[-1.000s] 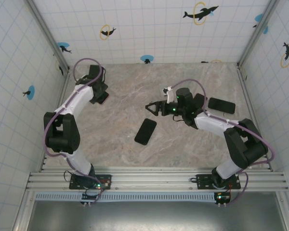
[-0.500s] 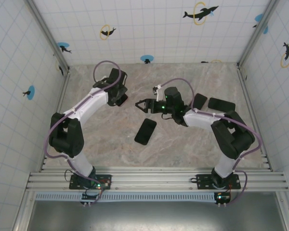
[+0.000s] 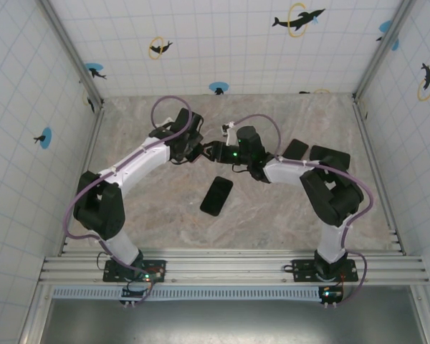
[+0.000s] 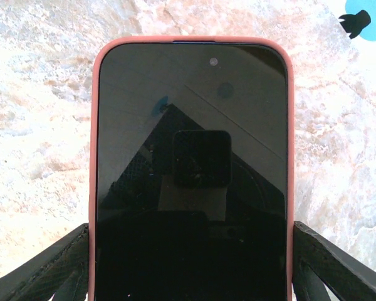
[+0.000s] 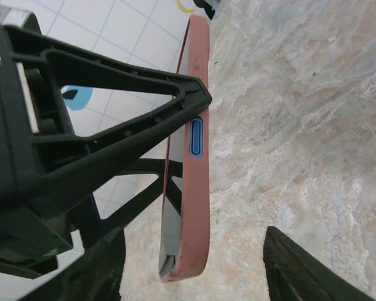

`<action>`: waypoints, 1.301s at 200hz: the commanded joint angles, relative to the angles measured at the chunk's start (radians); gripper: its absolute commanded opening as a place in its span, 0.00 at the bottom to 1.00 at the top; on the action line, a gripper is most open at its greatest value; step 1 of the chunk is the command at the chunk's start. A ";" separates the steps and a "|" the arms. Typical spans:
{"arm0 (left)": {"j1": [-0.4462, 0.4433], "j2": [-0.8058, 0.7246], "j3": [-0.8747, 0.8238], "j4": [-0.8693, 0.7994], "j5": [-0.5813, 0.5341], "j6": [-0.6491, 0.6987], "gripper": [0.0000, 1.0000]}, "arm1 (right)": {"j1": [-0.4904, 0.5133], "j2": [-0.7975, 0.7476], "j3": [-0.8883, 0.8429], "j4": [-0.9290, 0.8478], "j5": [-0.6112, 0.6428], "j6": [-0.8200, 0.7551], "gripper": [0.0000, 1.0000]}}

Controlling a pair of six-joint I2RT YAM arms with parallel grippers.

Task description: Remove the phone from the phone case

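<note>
Item: phone (image 4: 191, 169), dark glass, screen toward the left wrist camera, seated in a salmon-pink phone case (image 4: 93, 163). Position: held clear of the marble table (image 3: 143, 215), slightly toward 12 o'clock of its centre in the top view. Condition: the case rim is unbroken on every visible side and a long edge with a side-button cutout (image 5: 196, 136) faces the right wrist camera. Held by: left gripper (image 4: 191, 279), fingers clamped on the case's long edges at 4 and 8 o'clock of its own view. Attending: right gripper (image 5: 193, 238), fingers spread wide, facing the case's long edge and apart from it. Step, as judged: presenting the case for the peel, with extraction not yet begun. Next move calls for the right fingers to catch the case lip, then pull against the left hold without twisting the glass. Surroundings: bare black phone (image 3: 216, 195) lying flat at 6 o'clock of the grippers; dark slab (image 3: 330, 156) at 3 o'clock, smaller dark slab (image 3: 295, 149) just beside it, kind uncertain.
</note>
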 commanded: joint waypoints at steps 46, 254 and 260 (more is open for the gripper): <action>-0.037 -0.032 0.003 0.058 -0.006 -0.028 0.63 | 0.013 0.052 0.055 0.093 0.001 0.090 0.38; 0.070 -0.246 -0.306 0.492 0.212 0.164 0.98 | -0.073 -0.076 -0.032 0.189 0.026 0.213 0.00; 0.083 -0.256 -0.330 0.533 0.246 0.164 0.97 | -0.079 -0.086 -0.039 0.194 0.024 0.220 0.00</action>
